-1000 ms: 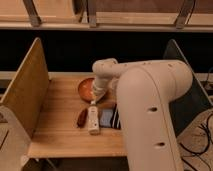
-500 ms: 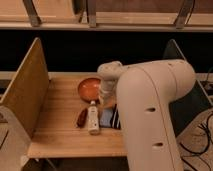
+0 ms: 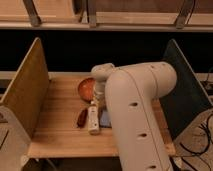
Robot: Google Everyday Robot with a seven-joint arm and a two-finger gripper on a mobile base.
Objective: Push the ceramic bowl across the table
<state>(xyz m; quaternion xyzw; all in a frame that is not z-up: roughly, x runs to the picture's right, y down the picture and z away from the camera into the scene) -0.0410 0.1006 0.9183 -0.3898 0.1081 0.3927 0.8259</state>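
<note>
Where the white arm's wrist meets it at centre frame, the ceramic bowl (image 3: 86,88) is half hidden: round, shallow, glossy orange-red, darker at the rim, sitting on the table (image 3: 55,122) toward its far edge. End effector (image 3: 98,98): just right of the bowl, seemingly against its side, beneath the bulky smooth white arm housing; whether spread or pressed together, I cannot tell. Table: pale butcher-block planks, rectangular, with an upright tan panel (image 3: 26,85) at left and a dark panel (image 3: 180,90) at right. Near the front: a slim dark-red oblong item (image 3: 82,117), a pale bar-shaped item (image 3: 93,119), a bluish flat item (image 3: 105,118).
</note>
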